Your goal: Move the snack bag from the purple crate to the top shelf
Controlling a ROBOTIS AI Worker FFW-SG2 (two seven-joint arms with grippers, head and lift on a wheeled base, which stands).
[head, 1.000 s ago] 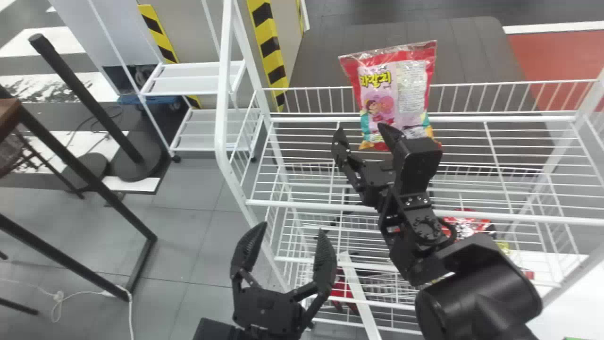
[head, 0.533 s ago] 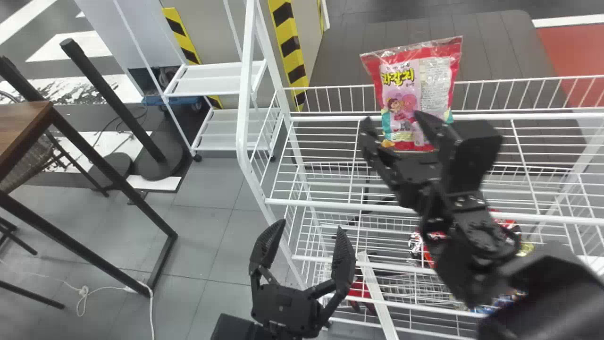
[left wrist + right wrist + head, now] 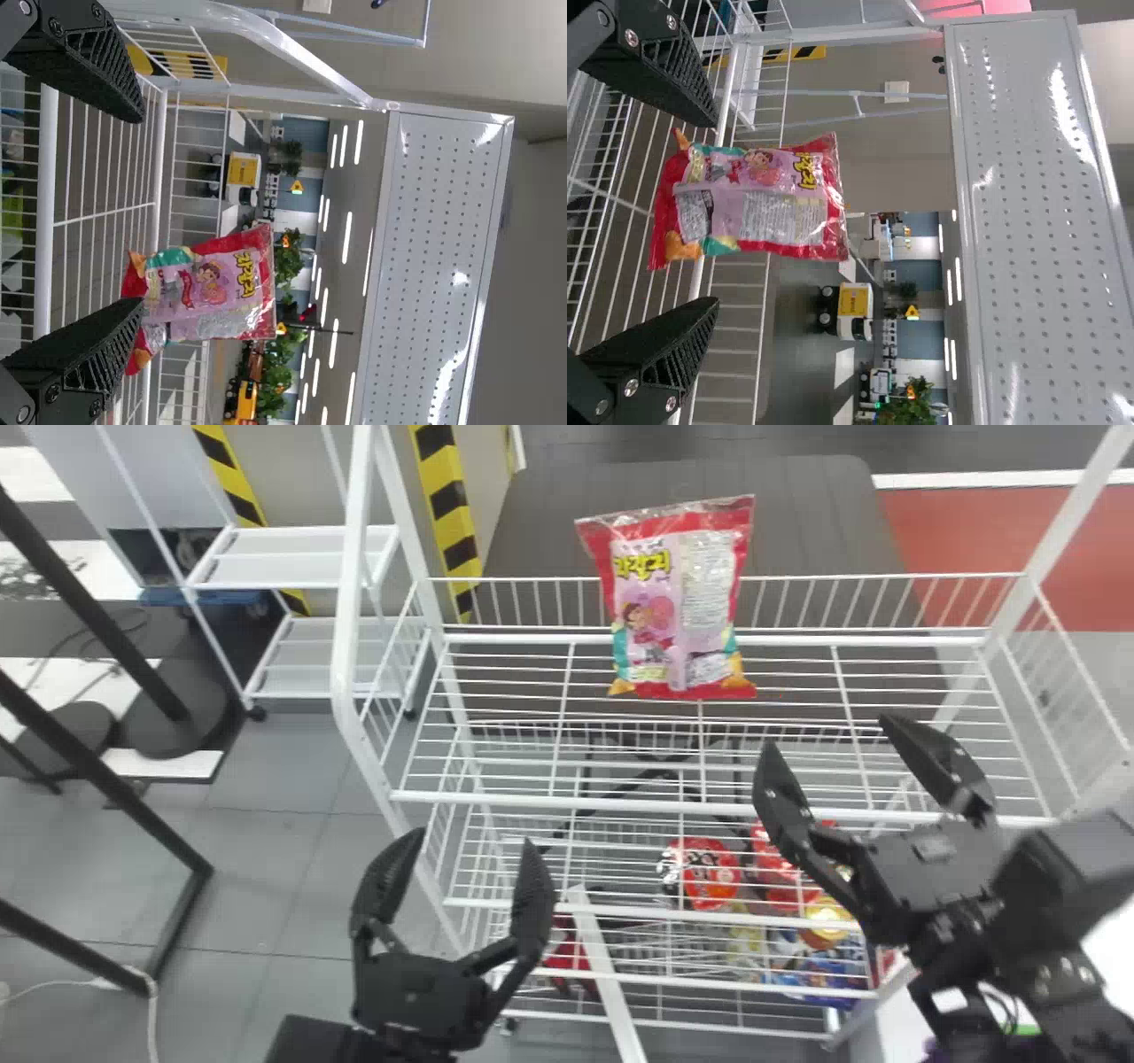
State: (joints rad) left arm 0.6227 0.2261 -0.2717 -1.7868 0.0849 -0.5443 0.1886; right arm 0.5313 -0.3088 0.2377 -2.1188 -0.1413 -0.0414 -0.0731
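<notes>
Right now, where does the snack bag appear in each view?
Head view: snack bag upper middle, upright on the white wire shelf.
Left wrist view: snack bag beyond the jaws, partly behind one.
Right wrist view: snack bag beyond the gap between the jaws.
Shared landmark: that shelf's far rail.

Snack bag [image 3: 633, 633] on the wire shelf [image 3: 496, 795] carried large yellow Korean lettering [image 3: 641, 564] on its pink panel. Beside that, a block of fine print [image 3: 709, 571] ran over the pale panel; too small to read. Markings on a red packet [image 3: 709, 872] lower down were illegible. A yellow triangular sign [image 3: 912, 312] stood in the background; symbol unclear.
</notes>
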